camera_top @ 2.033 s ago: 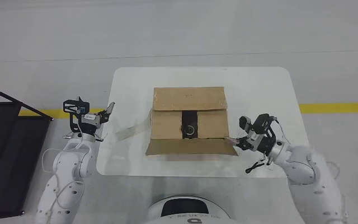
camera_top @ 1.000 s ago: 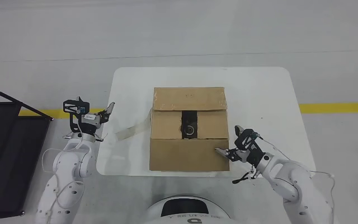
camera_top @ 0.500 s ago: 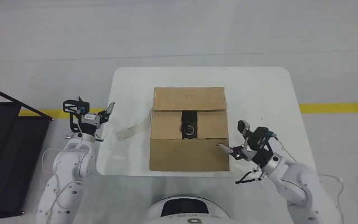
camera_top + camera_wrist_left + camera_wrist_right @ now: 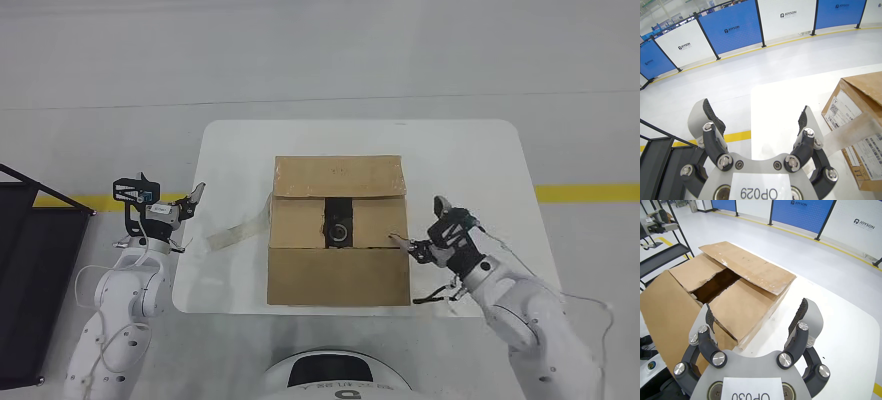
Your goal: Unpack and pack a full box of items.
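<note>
Looking down from the top view: the cardboard box (image 4: pixel 338 230) is sitting mid-table (image 4: pixel 460 170). Its far flap is lying over the top and its near flap is folding out toward the robot. The two inner flaps are leaving a gap that is showing a dark round item (image 4: pixel 340 233). A strip of tape (image 4: pixel 235 232) is trailing from the box's left side across the table. The left gripper (image 4: pixel 188 212) is hanging at the table's left edge, well apart from the box, jaws spread wide and holding nothing. The right gripper (image 4: pixel 416 224) is sitting at the box's right side, jaws wide. One fingertip is reaching the box's right edge and the other is over bare table.

Left wrist view: the left gripper (image 4: pixel 755 106) is gaping wide over the table edge (image 4: pixel 772 113) with nothing between the pads. The box (image 4: pixel 863 89) and tape (image 4: pixel 848 132) are lying off to one side.

Right wrist view: the right gripper (image 4: pixel 755 305) is standing wide open and gripping nothing. One finger (image 4: pixel 702 321) is overlapping the box (image 4: pixel 745 264) near its corner, but I can't tell if it is touching. The other finger is hovering over the table (image 4: pixel 829 323).
</note>
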Motion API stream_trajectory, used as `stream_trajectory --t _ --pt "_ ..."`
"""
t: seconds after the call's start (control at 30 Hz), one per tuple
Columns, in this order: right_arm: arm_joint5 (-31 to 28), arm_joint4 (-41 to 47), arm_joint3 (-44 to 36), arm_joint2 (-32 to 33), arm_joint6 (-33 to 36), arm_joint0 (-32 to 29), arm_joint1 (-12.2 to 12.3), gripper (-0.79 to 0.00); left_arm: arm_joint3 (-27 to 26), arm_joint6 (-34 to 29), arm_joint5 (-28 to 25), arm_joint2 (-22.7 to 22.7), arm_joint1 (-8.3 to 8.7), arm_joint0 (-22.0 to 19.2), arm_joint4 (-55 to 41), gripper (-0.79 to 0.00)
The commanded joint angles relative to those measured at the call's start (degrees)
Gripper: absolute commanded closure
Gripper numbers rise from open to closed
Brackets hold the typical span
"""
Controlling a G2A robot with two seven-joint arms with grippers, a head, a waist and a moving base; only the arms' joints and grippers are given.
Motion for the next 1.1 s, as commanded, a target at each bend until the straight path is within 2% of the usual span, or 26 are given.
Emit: stream_trajectory --t 0.0,0.1,0.33,0.53,0.87,1.07 --pt "1.2 -1.5 1.3 -2.3 2.6 2.5 -0.1 -0.785 0.0 0.0 0.0 0.0 0.0 0.0 0.0 -0.785" --pt "2.1 -2.6 4.0 -4.9 4.4 6.2 -0.3 -0.785 0.0 0.0 0.0 0.0 0.0 0.0 0.0 -0.785" --pt "4.0 -3.2 8.9 -6.2 7.5 12.9 -0.5 -0.785 0.0 0.0 0.0 0.0 0.0 0.0 0.0 -0.785" --pt "11.4 -10.6 10.0 -8.3 10.9 16.4 -0.9 -0.785 0.0 0.0 0.0 0.0 0.0 0.0 0.0 -0.785" --pt "21.0 -11.5 8.0 -14.6 17.3 22.9 -2.4 -0.785 0.0 0.0 0.0 0.0 0.0 0.0 0.0 -0.785" --pt "27.3 -11.1 11.1 -20.1 22.5 31.9 -4.1 -0.785 0.0 0.0 0.0 0.0 0.0 0.0 0.0 -0.785"
